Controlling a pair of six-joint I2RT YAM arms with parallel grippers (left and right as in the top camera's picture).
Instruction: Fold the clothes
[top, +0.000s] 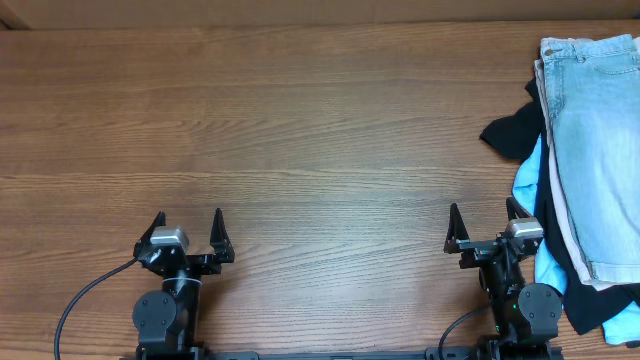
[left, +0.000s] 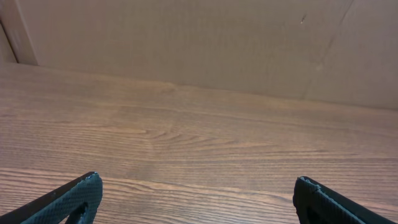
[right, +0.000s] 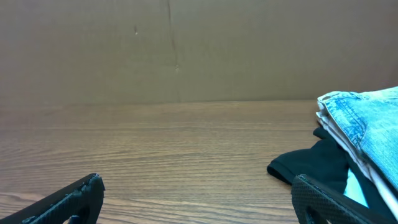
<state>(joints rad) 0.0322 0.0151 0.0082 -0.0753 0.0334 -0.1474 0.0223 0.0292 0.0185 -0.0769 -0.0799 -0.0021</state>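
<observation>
Left gripper (top: 189, 220): 7 o'clock on the brown wood-grain table (top: 320, 120); fingers spread wide, empty.
Right gripper (top: 482, 212): 5 o'clock; spread wide, empty, just beside the clothes heap (top: 512, 135).
Faded light-blue denim shorts (top: 598, 130): 3 o'clock, topping cream, black and bright-blue garments (top: 530, 185).
Handling: judged limp and light, denim heaviest, stiffer at seams; grip the waistband (top: 585, 45) corners.

This looks like a robot test lab, not a home. A black robot arm (top: 165, 312) and a second robot arm (top: 527, 308) sit at the edge of a wooden table (top: 300, 150), with a black cable (top: 66, 310) trailing off. Plain cardboard (left: 186, 43) makes the back wall. The clothes (top: 600, 150) lie heaped right on the table.
</observation>
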